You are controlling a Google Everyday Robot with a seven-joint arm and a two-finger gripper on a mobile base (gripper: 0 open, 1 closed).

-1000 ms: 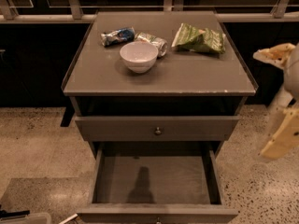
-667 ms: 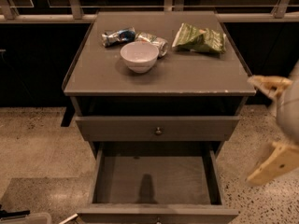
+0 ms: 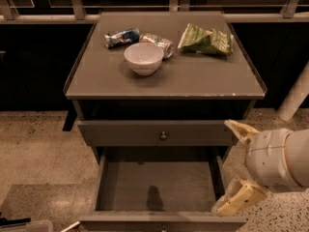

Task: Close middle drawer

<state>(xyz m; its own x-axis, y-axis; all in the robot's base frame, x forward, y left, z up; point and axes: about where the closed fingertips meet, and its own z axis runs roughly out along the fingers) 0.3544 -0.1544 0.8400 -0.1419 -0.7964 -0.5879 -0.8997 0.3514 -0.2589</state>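
The middle drawer stands pulled far out at the bottom centre of the frame, its grey inside showing, so the closing seems not yet begun. The tool hangs open and empty at lower right, just beside the drawer's right front corner.

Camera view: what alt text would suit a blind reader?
The middle drawer of a grey cabinet stands pulled far out, with the robot's open gripper beside its right front corner. On top sit a white bowl, a green snack bag, a blue-and-silver can and a silver can.
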